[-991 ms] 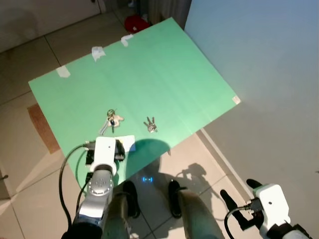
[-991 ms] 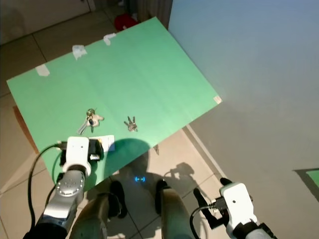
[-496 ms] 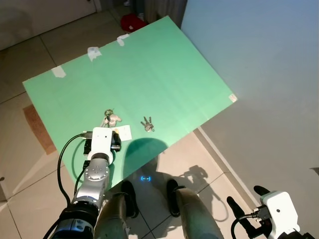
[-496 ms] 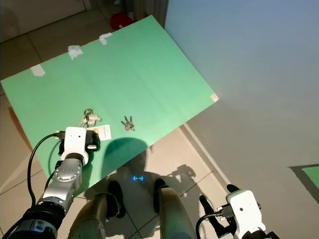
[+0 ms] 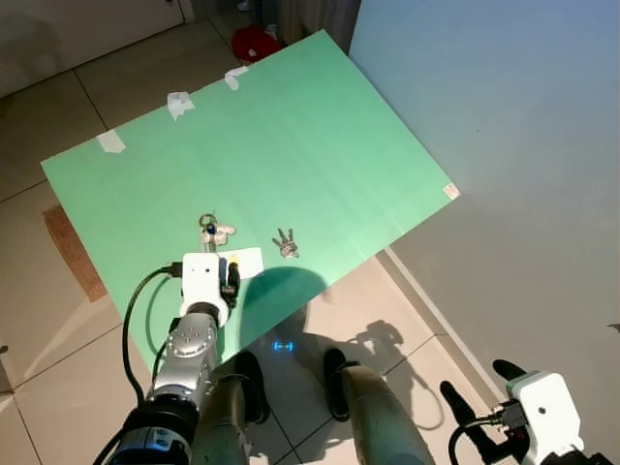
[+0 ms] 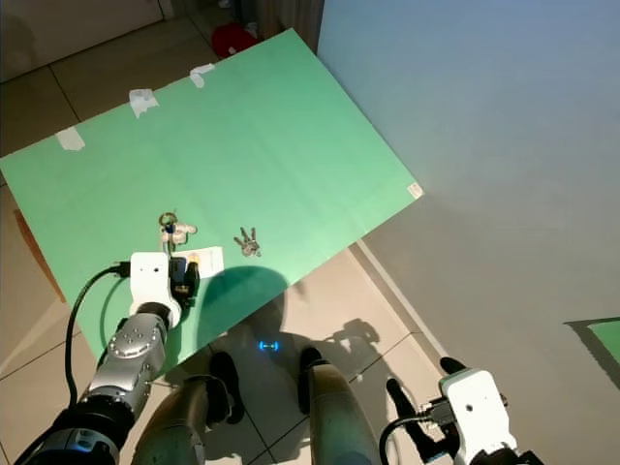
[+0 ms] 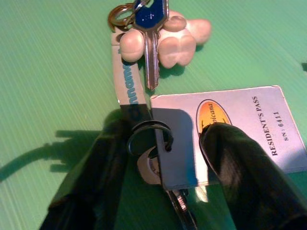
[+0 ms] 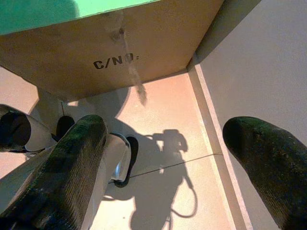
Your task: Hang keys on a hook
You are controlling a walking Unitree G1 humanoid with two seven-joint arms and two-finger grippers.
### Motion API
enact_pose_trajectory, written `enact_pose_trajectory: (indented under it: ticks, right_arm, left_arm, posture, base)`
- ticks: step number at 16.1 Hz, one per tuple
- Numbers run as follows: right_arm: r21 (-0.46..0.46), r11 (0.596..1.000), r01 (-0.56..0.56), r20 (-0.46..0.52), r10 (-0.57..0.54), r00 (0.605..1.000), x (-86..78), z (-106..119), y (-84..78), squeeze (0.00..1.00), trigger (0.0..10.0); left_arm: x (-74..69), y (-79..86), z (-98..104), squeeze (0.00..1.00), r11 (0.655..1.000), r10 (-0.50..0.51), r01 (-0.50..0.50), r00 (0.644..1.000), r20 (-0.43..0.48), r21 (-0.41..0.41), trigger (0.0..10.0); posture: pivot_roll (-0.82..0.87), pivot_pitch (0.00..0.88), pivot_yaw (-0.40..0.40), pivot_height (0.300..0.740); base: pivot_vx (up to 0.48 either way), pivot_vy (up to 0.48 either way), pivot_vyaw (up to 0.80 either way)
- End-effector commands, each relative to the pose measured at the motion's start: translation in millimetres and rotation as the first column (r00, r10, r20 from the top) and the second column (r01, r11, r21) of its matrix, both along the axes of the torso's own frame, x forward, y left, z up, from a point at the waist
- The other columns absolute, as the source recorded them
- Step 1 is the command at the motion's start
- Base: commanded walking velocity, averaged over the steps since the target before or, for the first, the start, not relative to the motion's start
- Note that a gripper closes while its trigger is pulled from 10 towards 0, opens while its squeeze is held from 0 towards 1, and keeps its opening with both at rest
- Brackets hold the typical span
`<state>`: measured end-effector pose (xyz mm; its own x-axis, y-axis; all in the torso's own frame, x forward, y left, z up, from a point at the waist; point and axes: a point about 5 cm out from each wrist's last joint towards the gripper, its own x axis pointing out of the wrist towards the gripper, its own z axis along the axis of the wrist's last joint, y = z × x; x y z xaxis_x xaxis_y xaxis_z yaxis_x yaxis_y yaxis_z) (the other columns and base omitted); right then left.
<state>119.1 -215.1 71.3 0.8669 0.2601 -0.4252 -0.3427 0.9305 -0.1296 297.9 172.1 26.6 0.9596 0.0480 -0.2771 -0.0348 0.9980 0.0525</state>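
On the green top of a cardboard box standing on the tiled floor [image 5: 48, 320], the left gripper [image 7: 163, 158] is down at the near edge, its two black fingers [image 7: 240, 167] spread apart on either side of a bunch of keys. From the left wrist view, a dark key ring [image 7: 149, 136] and the end of a white pass card [image 7: 230, 129] printed "RESIDENT'S PASS" sit in the gap between the fingers; one fingertip overlaps the card, but whether it presses on it cannot be told. Nothing is clamped. Just beyond the ring, farther from the gripper, lie a grey lanyard strip [image 7: 127, 76], a blue-headed key [image 7: 151, 28] and a pale tooth-shaped charm [image 7: 177, 40], all part of this key bunch [image 5: 215, 232]. A second, smaller set of keys [image 5: 287, 242] rests on the box just beside it, toward the wall [image 5: 504, 145]. Bits of white tape [image 5: 179, 102] mark the box's far edge. Beyond that edge sits a red object [image 5: 257, 41]. The right gripper [image 8: 177, 153] hangs idle well apart from the box, fingers wide open over the floor.
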Motion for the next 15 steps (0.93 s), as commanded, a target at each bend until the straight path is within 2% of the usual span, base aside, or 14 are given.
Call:
enact_pose_trajectory:
  ticks: [1, 4, 7, 9, 11, 13, 15]
  right_arm:
    - [0.002, 1.000, 0.012, -0.037, -0.012, 0.999, -6.9, -3, -1.6, 0.00, 10.0]
    - [0.003, 1.000, 0.010, -0.038, -0.010, 0.999, -6.3, -4, -0.6, 0.00, 10.0]
    - [0.003, 1.000, 0.008, -0.038, -0.008, 0.999, -5.4, -5, 0.2, 0.00, 10.0]
    - [0.002, 1.000, 0.004, -0.037, -0.004, 0.999, -3.8, -5, 0.0, 0.00, 10.0]
    - [0.001, 1.000, 0.002, -0.037, -0.002, 0.999, -2.9, -6, -0.9, 0.00, 10.0]
    - [0.002, 1.000, -0.001, -0.039, 0.001, 0.999, -1.6, -9, -0.2, 0.00, 10.0]
    - [0.007, 1.000, -0.007, -0.036, 0.007, 0.999, 1.6, -11, 1.9, 0.00, 10.0]
  left_arm:
    - [-20.6, -5.7, -25, 0.00, 0.999, -0.028, 0.026, 0.993, -0.112, -0.022, 0.0]
    - [-24.2, -12.9, -24, 0.00, 0.997, -0.063, 0.060, 0.995, -0.080, -0.043, 0.0]
    - [-28.7, -22.6, -22, 0.00, 0.992, -0.073, 0.067, 0.996, -0.050, -0.111, 0.0]
    - [-30.1, -25.8, -15, 0.00, 0.989, -0.064, 0.063, 0.998, 0.002, -0.137, 0.0]
    - [-30.3, -22.3, -8, 0.00, 0.991, -0.047, 0.053, 0.998, 0.046, -0.125, 0.0]
    - [-30.9, -19.5, 6, 0.00, 0.993, -0.070, 0.080, 0.991, 0.111, -0.084, 0.0]
    - [-30.9, -19.6, 14, 0.00, 0.993, -0.083, 0.094, 0.987, 0.137, -0.074, 0.0]
  posture:
    - [-0.41, 0.430, -0.086, 0.740]
    - [-0.41, 0.428, -0.084, 0.740]
    - [-0.41, 0.421, -0.083, 0.740]
    - [-0.40, 0.413, -0.082, 0.740]
    - [-0.40, 0.406, -0.080, 0.740]
    - [-0.39, 0.394, -0.076, 0.740]
    - [-0.37, 0.375, -0.070, 0.740]
  base:
    - [0.000, 0.000, 0.00]
    - [0.000, 0.000, 0.00]
    - [0.000, 0.000, 0.00]
    - [0.000, 0.000, 0.00]
    - [0.000, 0.000, 0.00]
    - [0.000, 0.000, 0.00]
    - [0.000, 0.000, 0.00]
